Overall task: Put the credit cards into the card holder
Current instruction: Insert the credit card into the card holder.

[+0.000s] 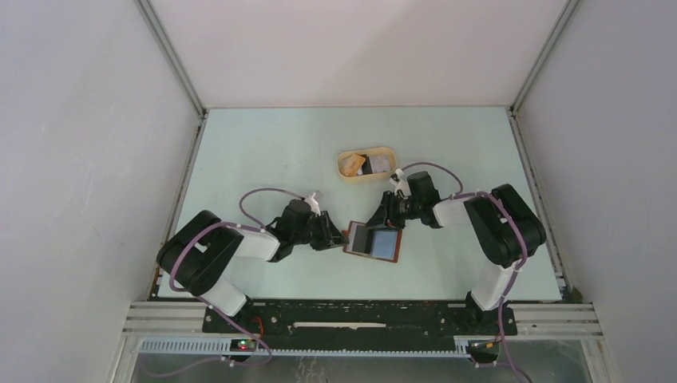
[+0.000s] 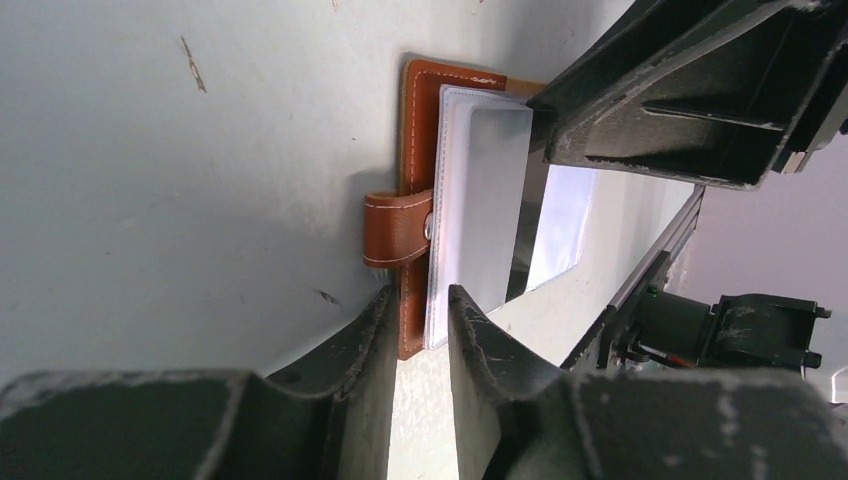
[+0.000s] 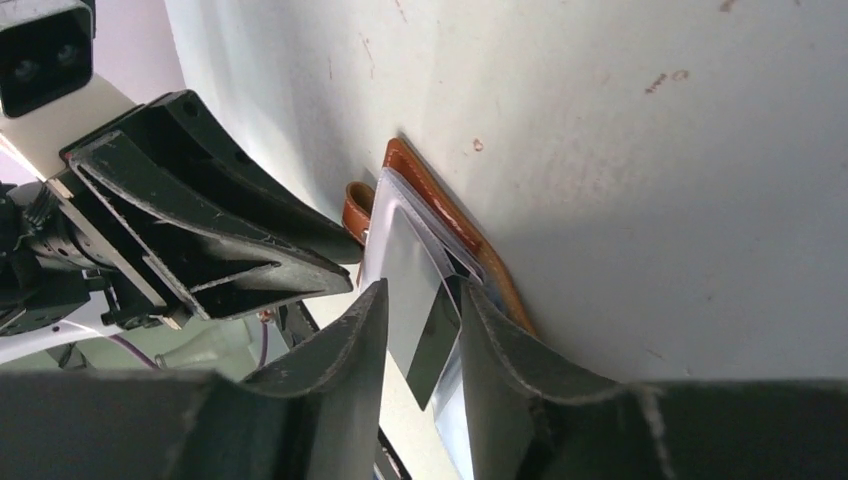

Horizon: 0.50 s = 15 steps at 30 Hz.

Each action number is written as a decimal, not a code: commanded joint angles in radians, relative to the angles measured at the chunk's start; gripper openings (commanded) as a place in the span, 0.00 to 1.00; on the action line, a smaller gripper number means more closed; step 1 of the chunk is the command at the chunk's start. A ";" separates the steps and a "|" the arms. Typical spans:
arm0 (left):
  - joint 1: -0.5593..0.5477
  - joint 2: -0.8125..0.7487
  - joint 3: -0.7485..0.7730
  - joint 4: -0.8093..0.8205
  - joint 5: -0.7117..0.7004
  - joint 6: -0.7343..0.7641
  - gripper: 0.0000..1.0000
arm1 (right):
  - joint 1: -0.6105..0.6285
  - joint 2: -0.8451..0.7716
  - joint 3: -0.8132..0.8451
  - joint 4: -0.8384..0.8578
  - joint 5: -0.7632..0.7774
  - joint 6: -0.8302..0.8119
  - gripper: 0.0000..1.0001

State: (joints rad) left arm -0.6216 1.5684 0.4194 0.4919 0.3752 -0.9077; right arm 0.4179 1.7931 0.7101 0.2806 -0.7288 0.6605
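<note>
The holder (image 1: pixel 372 241) lies open just right of the left gripper (image 1: pixel 342 235) and just before the right gripper (image 1: pixel 382 222). Behind that gripper, cards (image 1: pixel 379 163) lie in the tray (image 1: pixel 339 167).

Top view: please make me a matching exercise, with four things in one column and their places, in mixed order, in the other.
1. tray
2. holder
3. left gripper
4. right gripper

a. at the holder's left edge
b. toward the far side of the table
c. at the holder's far edge
d. lying open between the two grippers

Pairs: 1-b; 2-d; 3-a; 4-c
</note>
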 commanded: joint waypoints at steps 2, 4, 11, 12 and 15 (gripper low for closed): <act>-0.011 -0.001 0.020 -0.008 -0.002 -0.010 0.30 | -0.012 -0.049 0.027 -0.101 -0.012 -0.114 0.48; -0.010 -0.005 0.021 -0.008 -0.004 -0.009 0.31 | -0.022 -0.072 0.028 -0.120 -0.012 -0.134 0.50; -0.008 0.007 0.027 0.002 0.007 -0.014 0.31 | -0.013 -0.155 0.075 -0.262 0.059 -0.281 0.61; -0.009 0.008 0.026 0.007 0.009 -0.016 0.31 | -0.009 -0.164 0.080 -0.273 0.065 -0.302 0.62; -0.009 0.006 0.024 0.021 0.013 -0.019 0.31 | -0.007 -0.190 0.092 -0.327 0.097 -0.360 0.62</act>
State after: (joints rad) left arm -0.6262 1.5692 0.4194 0.4961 0.3752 -0.9180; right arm 0.4034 1.6684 0.7563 0.0452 -0.6876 0.4309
